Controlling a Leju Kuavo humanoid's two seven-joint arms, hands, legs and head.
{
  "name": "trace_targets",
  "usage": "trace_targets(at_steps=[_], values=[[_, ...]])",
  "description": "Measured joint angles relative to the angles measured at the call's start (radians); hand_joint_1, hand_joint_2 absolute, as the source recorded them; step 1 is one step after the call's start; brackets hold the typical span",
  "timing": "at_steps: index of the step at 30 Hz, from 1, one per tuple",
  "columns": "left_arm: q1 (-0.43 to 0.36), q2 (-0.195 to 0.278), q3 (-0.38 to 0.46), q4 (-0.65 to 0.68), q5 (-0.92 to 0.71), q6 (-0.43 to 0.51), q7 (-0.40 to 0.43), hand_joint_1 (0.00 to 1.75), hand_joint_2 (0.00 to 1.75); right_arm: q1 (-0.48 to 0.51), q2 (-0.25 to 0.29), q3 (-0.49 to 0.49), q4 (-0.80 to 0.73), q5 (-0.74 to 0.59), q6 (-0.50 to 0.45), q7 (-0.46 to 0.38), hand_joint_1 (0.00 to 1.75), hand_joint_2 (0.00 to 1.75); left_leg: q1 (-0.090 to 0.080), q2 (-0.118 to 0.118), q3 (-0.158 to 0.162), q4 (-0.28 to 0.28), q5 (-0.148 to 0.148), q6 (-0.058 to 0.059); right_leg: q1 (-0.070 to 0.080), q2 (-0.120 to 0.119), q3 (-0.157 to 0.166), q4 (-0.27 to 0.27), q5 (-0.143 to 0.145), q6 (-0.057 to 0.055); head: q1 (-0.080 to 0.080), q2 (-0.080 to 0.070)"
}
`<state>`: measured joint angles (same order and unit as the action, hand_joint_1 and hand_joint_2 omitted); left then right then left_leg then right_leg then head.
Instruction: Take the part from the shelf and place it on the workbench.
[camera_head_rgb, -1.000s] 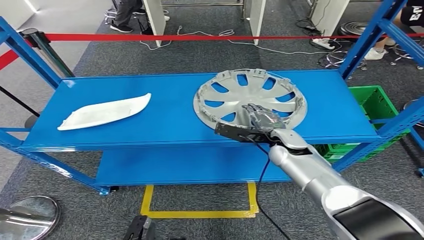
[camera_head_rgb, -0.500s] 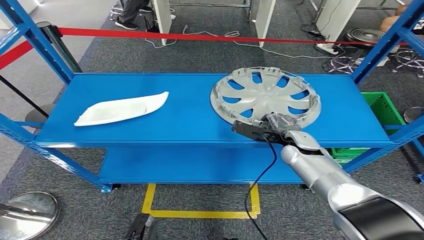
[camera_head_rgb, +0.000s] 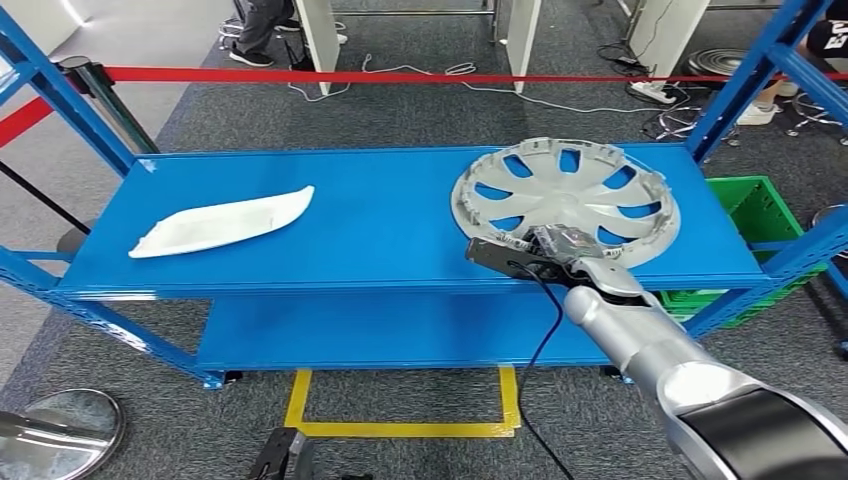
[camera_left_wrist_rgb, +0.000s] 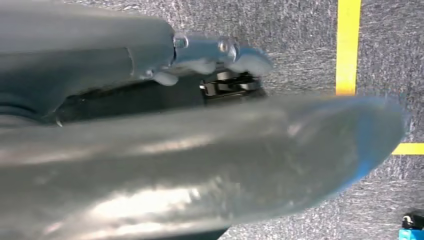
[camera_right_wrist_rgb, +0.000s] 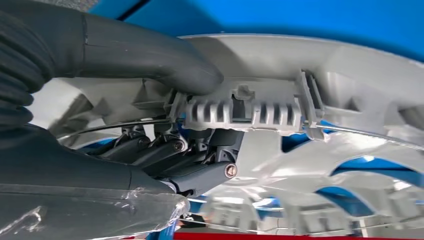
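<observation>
Blue shelf (camera_head_rgb: 300, 240): silver hubcap (camera_head_rgb: 570, 195) lies flat on top level, right side. Right hand (camera_head_rgb: 550, 245) pinches near rim, thumb (camera_right_wrist_rgb: 150, 55) above, fingers (camera_right_wrist_rgb: 165, 150) below. Edge-only hold; wide disc could tilt, slip, snag shelf upright when lifted. Left hand (camera_left_wrist_rgb: 220, 55): cannot tell.

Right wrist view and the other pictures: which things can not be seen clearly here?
- Right robot hand, head view: its fingers lie on the round silver plastic wheel cover; contact under the rim is hidden.
- Left robot hand, left wrist view: blurred, largely hidden by a grey cover; open or shut is unclear.
- Green plastic crate, head view: partly hidden by the blue metal shelf.
</observation>
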<state>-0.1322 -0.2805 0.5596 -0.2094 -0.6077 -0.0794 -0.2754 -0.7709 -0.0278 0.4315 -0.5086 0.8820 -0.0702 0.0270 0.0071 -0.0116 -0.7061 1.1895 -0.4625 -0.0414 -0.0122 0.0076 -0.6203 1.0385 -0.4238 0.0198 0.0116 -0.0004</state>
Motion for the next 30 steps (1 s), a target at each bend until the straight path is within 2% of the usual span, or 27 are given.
trace_targets(at_steps=[1,3,6,7,9,11,12,13,14,16,18,21,23,24,26,27,28,29,30], values=[[0.0,0.0,0.0,0.0,0.0,0.0,0.0,0.0,0.0,-0.001,0.0,-0.001,0.0,0.0,0.0,0.0,1.75,1.75,0.001,0.001,0.035,-0.065,0.026,0.0,0.001,0.0,0.0,0.002,-0.001,0.004,-0.001,0.0],[-0.002,-0.001,0.0,0.0,0.0,0.0,0.0,0.0,0.0,-0.002,-0.001,-0.004,0.001,0.0,0.0,0.0,1.75,1.75,0.001,-0.001,0.08,-0.153,0.047,0.008,0.005,0.002,-0.004,0.004,-0.002,0.016,0.0,0.0],[-0.001,-0.002,0.0,0.0,0.001,0.0,0.0,0.0,1.31,-0.002,-0.003,-0.006,0.003,-0.001,0.002,0.001,1.75,1.75,0.0,-0.002,0.085,-0.172,0.044,0.029,0.004,0.003,-0.006,-0.001,0.0,0.032,0.002,0.0],[-0.001,-0.002,0.0,0.0,0.001,0.001,0.0,0.0,1.75,-0.002,-0.004,-0.007,0.003,-0.002,0.004,0.0,1.75,1.75,0.0,-0.001,0.086,-0.173,0.045,0.035,0.003,0.003,-0.01,0.007,-0.007,0.037,0.003,0.0],[-0.001,-0.002,0.001,0.0,0.003,0.005,0.0,0.0,1.75,-0.001,-0.007,-0.011,0.004,-0.005,0.007,-0.005,1.75,1.75,0.002,0.0,0.086,-0.175,0.047,0.046,0.002,0.001,-0.047,0.084,-0.052,0.043,0.007,0.0],[-0.001,-0.002,0.001,0.0,0.003,0.01,0.0,0.0,1.75,0.005,-0.009,-0.018,0.005,-0.006,0.009,-0.012,1.75,1.75,0.0,0.001,0.086,-0.175,0.047,0.052,0.002,0.0,-0.109,0.216,-0.11,0.046,0.01,0.0],[-0.001,-0.002,0.001,0.0,0.003,0.012,0.001,0.0,1.75,0.008,-0.009,-0.021,0.006,-0.004,0.01,-0.014,1.75,1.75,-0.001,0.001,0.086,-0.174,0.046,0.053,0.002,0.0,-0.131,0.261,-0.121,0.047,0.01,0.0],[-0.001,-0.002,0.001,0.0,0.002,0.014,0.004,0.0,1.75,0.011,-0.009,-0.024,0.006,-0.003,0.01,-0.016,1.75,1.75,-0.001,0.0,0.087,-0.174,0.046,0.053,0.002,0.0,-0.137,0.272,-0.114,0.046,0.01,0.0],[-0.001,-0.002,0.002,0.0,0.001,0.017,0.009,0.0,1.75,0.012,-0.009,-0.027,0.006,0.0,0.01,-0.018,1.75,1.75,-0.001,0.0,0.088,-0.174,0.045,0.053,0.002,0.0,-0.124,0.243,-0.09,0.045,0.01,0.0],[-0.001,-0.002,0.002,0.0,-0.003,0.026,0.025,0.0,1.75,0.009,-0.009,-0.03,0.007,0.004,0.011,-0.02,1.75,1.75,-0.002,-0.001,0.091,-0.173,0.043,0.048,0.002,0.0,-0.062,0.115,-0.028,0.043,0.011,0.0],[-0.001,-0.003,0.002,0.0,-0.008,0.042,0.042,0.0,1.75,0.006,-0.007,-0.031,0.006,0.007,0.01,-0.022,1.75,1.75,-0.005,-0.002,0.091,-0.171,0.042,0.039,0.003,0.001,-0.015,0.022,-0.001,0.037,0.01,0.0],[-0.002,-0.003,0.002,0.0,-0.008,0.066,0.059,0.0,1.75,0.004,-0.004,-0.032,0.006,0.013,0.009,-0.023,1.75,1.75,-0.006,-0.002,0.09,-0.175,0.045,0.023,0.005,0.002,-0.006,0.004,0.0,0.021,0.008,0.0],[-0.002,-0.003,0.005,-0.001,-0.001,0.07,0.057,0.0,1.75,0.003,-0.001,-0.033,0.005,0.017,0.008,-0.022,1.75,1.75,-0.004,-0.001,0.079,-0.151,0.024,0.012,0.002,-0.001,-0.002,-0.001,0.002,0.009,0.005,0.0],[-0.002,-0.003,0.007,-0.001,0.003,0.068,0.055,0.0,1.75,0.003,-0.001,-0.035,0.005,0.018,0.008,-0.022,1.75,1.75,-0.004,0.0,0.061,-0.111,0.0,0.007,0.001,-0.003,0.0,-0.003,0.004,0.005,0.003,0.0],[-0.001,-0.003,0.016,-0.001,0.009,0.065,0.051,0.0,1.75,0.005,0.0,-0.038,0.004,0.019,0.008,-0.022,1.75,1.75,-0.004,0.001,0.002,0.012,-0.06,0.001,0.0,-0.006,0.0,-0.004,0.003,0.0,-0.001,0.0],[-0.001,-0.002,0.019,-0.001,0.011,0.064,0.051,0.0,1.75,0.007,0.0,-0.039,0.004,0.019,0.008,-0.022,1.75,1.75,-0.003,0.001,-0.024,0.063,-0.076,-0.001,0.0,-0.007,0.0,-0.004,0.003,0.0,-0.001,0.0],[-0.001,-0.002,0.022,-0.001,0.011,0.063,0.051,0.0,1.75,0.008,0.0,-0.04,0.004,0.019,0.008,-0.022,1.75,1.75,-0.002,0.001,-0.037,0.088,-0.075,-0.002,0.0,-0.008,0.0,-0.003,0.003,0.0,-0.001,0.0],[-0.001,-0.002,0.024,-0.001,0.011,0.063,0.05,0.0,1.75,0.009,0.0,-0.042,0.004,0.019,0.008,-0.022,1.75,1.75,-0.001,0.001,-0.032,0.077,-0.057,-0.002,-0.001,-0.009,0.001,-0.003,0.003,0.001,-0.001,0.0],[-0.001,-0.002,0.025,-0.001,0.011,0.063,0.05,0.0,1.75,0.009,0.0,-0.044,0.004,0.019,0.008,-0.022,1.75,1.75,0.001,0.001,-0.01,0.034,-0.026,-0.003,-0.003,-0.009,0.002,-0.003,0.003,0.003,-0.001,0.0]])
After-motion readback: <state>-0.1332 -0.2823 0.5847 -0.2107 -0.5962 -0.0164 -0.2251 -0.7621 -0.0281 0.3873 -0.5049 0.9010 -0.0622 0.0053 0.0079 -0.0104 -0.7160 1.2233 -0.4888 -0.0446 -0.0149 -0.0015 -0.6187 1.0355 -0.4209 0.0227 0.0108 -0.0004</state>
